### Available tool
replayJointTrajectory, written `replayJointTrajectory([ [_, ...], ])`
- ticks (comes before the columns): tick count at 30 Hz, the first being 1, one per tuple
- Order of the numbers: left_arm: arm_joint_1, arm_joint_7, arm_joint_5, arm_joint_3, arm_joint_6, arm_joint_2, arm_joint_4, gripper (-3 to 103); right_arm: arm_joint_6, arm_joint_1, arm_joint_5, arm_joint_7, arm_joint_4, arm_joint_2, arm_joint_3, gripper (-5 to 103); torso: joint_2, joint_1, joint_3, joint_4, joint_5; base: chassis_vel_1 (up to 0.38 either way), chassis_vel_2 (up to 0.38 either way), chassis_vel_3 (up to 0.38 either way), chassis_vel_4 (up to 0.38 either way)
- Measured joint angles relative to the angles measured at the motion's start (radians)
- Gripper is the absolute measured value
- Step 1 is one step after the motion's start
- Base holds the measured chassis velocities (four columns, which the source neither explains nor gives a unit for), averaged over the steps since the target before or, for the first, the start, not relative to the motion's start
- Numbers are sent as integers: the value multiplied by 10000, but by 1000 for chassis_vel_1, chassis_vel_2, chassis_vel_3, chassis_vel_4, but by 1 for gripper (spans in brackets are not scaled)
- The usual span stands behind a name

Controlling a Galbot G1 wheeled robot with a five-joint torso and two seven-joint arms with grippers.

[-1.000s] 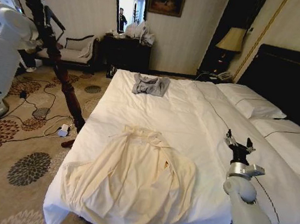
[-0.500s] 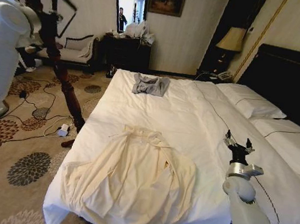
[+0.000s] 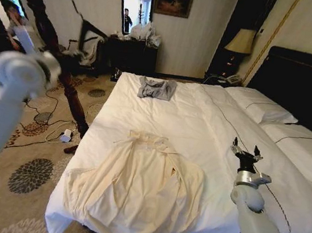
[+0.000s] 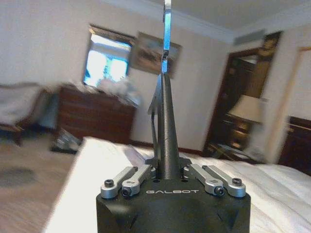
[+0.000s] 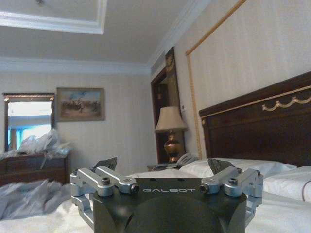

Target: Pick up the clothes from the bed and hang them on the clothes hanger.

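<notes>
The cream-yellow clothes (image 3: 138, 186) lie spread flat on the near part of the bed (image 3: 200, 128), collar toward the far end and hem reaching the foot edge, with one sleeve trailing toward the left corner of the mattress. Nothing touches them.

The left arm is raised high over the carpet to the left of the bed, well apart from the clothes. Its left gripper (image 4: 167, 167) is closed tight on the black clothes hanger (image 4: 165, 111), whose slim body stands straight up between the fingers (image 4: 127, 178) with the silver hook (image 4: 167, 34) rising above it. In the head view the hanger (image 3: 89, 33) shows blurred in the air at upper left, near the dark wooden coat stand (image 3: 51, 39) and far above and to the left of the clothes.

The right gripper (image 3: 246, 155) hovers low over the right side of the bed, to the right of the clothes and clear of them, pointing toward the far wall. Its fingertips (image 5: 107, 164) stand apart with nothing between them; the wrist view looks across the white sheet toward the pillows (image 5: 233, 167) and a lamp (image 5: 171, 131) on the bedside table.

A small grey garment (image 3: 156, 88) rests at the far end of the bed, well away from both grippers and from the clothes.
</notes>
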Motion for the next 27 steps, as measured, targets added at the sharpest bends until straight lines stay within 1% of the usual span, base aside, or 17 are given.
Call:
replayJointTrajectory([
  [2, 1044, 193, 41, -130, -264, -164, -509, 19, -3, -63, 3, -80, 2, -67, -124, 100, 1, 0, 0, 15, 6, 0, 0, 0, 0],
  [3, 1644, 372, 127, -160, -388, -298, -727, 19, -22, -136, 34, -122, 31, -129, -195, 100, 0, 0, 1, 14, 1, 0, 0, 0, 0],
  [4, 2649, 721, 424, -236, -617, -512, -1027, 19, -118, -184, 154, -196, 52, -255, -372, 100, 1, 1, 0, 6, -4, 0, 0, 0, 0],
  [5, 3263, 942, 695, -289, -765, -648, -1191, 19, -235, -187, 256, -272, 58, -345, -534, 100, 0, 0, 0, 5, -2, 0, 0, 0, 0],
  [7, 3638, 1068, 849, -327, -861, -736, -1287, 19, -328, -187, 346, -318, 66, -410, -656, 100, 1, 0, 0, 5, 2, 0, 0, 0, 0],
  [8, 4429, 1263, 1145, -390, -1018, -974, -1495, 19, -598, -181, 606, -370, 132, -576, -976, 100, 0, 0, 0, 11, 2, 0, 0, 0, 0],
  [10, 5431, 1440, 1583, -526, -1244, -1498, -1781, 19, -1195, -130, 1156, -282, 389, -813, -1531, 100, 0, 0, 1, 12, 0, 0, 0, 0, 0],
  [12, 5589, 1472, 1655, -558, -1278, -1604, -1830, 19, -1313, -113, 1236, -248, 439, -848, -1637, 100, 0, 1, 1, 12, -1, 0, 0, 0, 0],
  [13, 5967, 1538, 1806, -649, -1333, -1877, -1960, 19, -1580, -60, 1311, -172, 544, -926, -1894, 100, 1, 1, 0, 10, 1, 0, 0, 0, 0],
  [15, 6837, 1704, 2110, -950, -1360, -2599, -2304, 19, -2095, 125, 934, -116, 708, -1135, -2586, 100, 1, 0, 0, 9, 0, 0, 0, 0, 0],
  [16, 6837, 1704, 2110, -950, -1360, -2599, -2304, 19, -2095, 125, 934, -116, 708, -1135, -2586, 100, 1, 0, 0, 9, 0, 0, 0, 0, 0],
  [18, 7383, 1812, 2457, -1135, -1343, -2998, -2480, 19, -2294, 316, 616, -113, 760, -1293, -3205, 100, 0, 0, 0, 8, 2, 0, 0, 0, 0],
  [19, 7721, 1892, 2943, -1222, -1340, -3235, -2520, 19, -2382, 542, 356, -116, 758, -1415, -3764, 100, 0, 0, 0, 10, -1, 0, 0, 0, 0],
  [21, 8017, 1955, 3385, -1315, -1343, -3470, -2610, 19, -2443, 913, -144, -159, 673, -1556, -4583, 100, 1, 1, 1, 14, -2, 0, 0, 0, 0],
  [23, 8061, 1960, 3419, -1340, -1341, -3531, -2663, 19, -2459, 1032, -321, -174, 631, -1589, -4826, 100, 0, 1, 2, 14, -1, 0, 0, 0, 0],
  [26, 8103, 1949, 3463, -1411, -1301, -3791, -2929, 19, -2768, 1635, -1604, -92, 385, -1735, -6067, 100, 0, 2, 2, 8, 0, 0, 0, 0, 0],
  [27, 8103, 1949, 3463, -1411, -1301, -3791, -2929, 19, -2768, 1635, -1604, -92, 385, -1735, -6067, 100, 0, 2, 2, 8, 0, 0, 0, 0, 0],
])
